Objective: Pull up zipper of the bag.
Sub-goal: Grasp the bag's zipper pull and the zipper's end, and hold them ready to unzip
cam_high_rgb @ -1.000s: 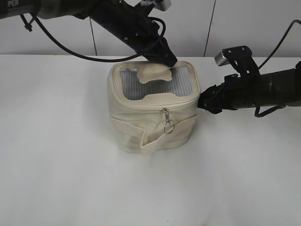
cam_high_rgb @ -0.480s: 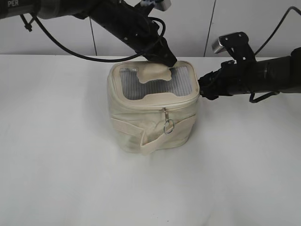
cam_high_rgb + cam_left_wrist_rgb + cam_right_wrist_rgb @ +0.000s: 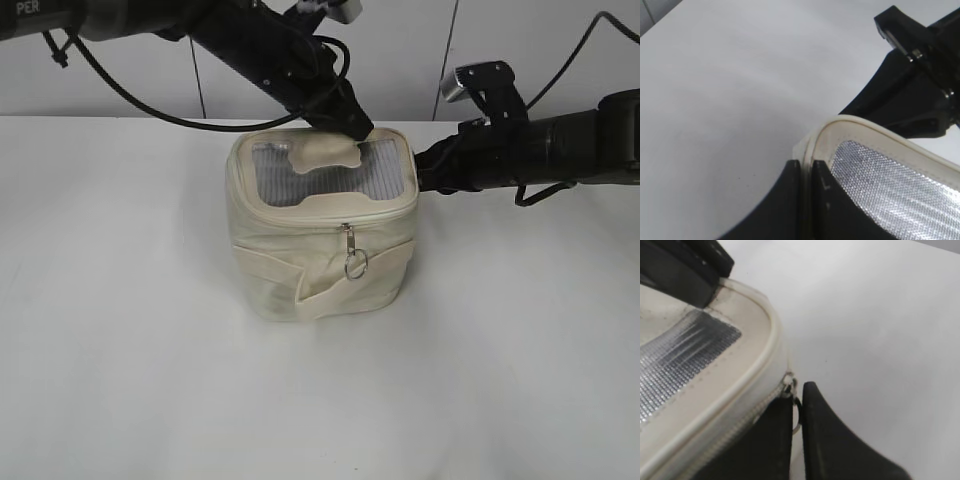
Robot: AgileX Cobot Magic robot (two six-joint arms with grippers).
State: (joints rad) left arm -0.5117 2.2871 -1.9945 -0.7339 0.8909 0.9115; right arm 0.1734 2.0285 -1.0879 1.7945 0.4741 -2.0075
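The right gripper (image 3: 796, 412) has been rising along the bag's (image 3: 320, 235) right corner; its nearly closed jaws are pinching a pull of the zipper (image 3: 740, 420); the left gripper (image 3: 806, 172) is clamping the lid's rear edge.

**Cream bag upright on the table, zipper track closed along its front**

The bag (image 3: 322, 228) is a small, boxy, soft cream-white thing standing upright on the white table. Its lid faces up and carries a grey mesh panel with a cream patch across the middle. A wide cream strap wraps slantwise round the lower front. The fabric sags and creases a little at the lower corners.

The zipper (image 3: 340, 222) runs as a cream track round the lid edge. One silver pull with a round ring hangs down the front face. A second silver pull (image 3: 790, 382) sits at the bag's right corner, its ring hanging beside the track.
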